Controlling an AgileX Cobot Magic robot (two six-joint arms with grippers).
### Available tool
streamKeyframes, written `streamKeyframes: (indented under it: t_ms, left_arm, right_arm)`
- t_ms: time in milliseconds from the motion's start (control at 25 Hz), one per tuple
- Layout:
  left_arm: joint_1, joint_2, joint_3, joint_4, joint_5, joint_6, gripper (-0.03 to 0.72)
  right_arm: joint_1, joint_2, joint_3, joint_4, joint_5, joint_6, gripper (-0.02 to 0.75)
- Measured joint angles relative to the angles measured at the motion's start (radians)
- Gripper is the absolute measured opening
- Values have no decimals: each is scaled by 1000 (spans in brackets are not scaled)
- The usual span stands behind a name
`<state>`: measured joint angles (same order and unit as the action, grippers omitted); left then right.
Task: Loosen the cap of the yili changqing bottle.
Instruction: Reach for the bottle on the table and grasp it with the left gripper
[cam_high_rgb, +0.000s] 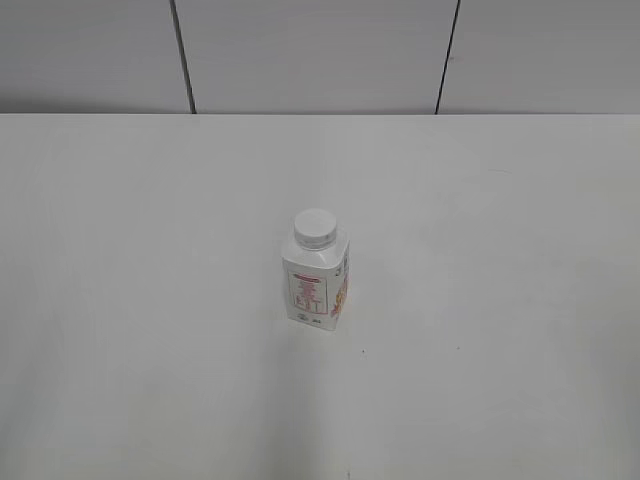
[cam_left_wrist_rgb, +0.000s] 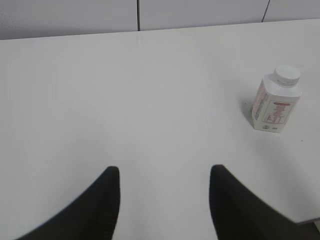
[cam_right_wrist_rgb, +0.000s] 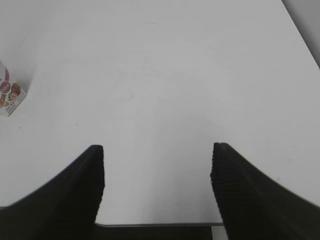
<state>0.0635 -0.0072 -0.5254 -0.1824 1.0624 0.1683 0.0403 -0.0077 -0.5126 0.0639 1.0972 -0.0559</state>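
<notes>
Standing upright near the middle of the bench (cam_high_rgb: 120, 300), the yili changqing bottle (cam_high_rgb: 317, 287) has its cap (cam_high_rgb: 315, 228) fully seated, and neither arm has reached it. The left end effector (cam_left_wrist_rgb: 164, 197) and the right end effector (cam_right_wrist_rgb: 157, 182) both hang open and empty, well apart from the bottle. I judge you should clamp the squarish body with one end effector, low enough to leave the neck free, then close the other squarely on the cap's ribbed edge before twisting. The bench is plain white and smooth, so the bottle may slide if unheld. A grey panelled wall (cam_high_rgb: 320, 50) backs it.
</notes>
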Motion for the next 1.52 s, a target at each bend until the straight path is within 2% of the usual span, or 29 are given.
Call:
streamKeyframes:
  t_ms: [440,760,1080,1520]
  left_arm:
    - [0,0,0,0,0,0,371]
    - [0,0,-11,-34,-27,0,464]
    - [0,0,-7,-56,-267,42,468]
    - [0,18,219,-84,-744,56,463]
  right_arm:
    - [0,0,0,0,0,0,531]
    - [0,0,0,3,0,0,531]
    - [0,0,0,3,0,0,531]
    - [0,0,0,4,0,0,531]
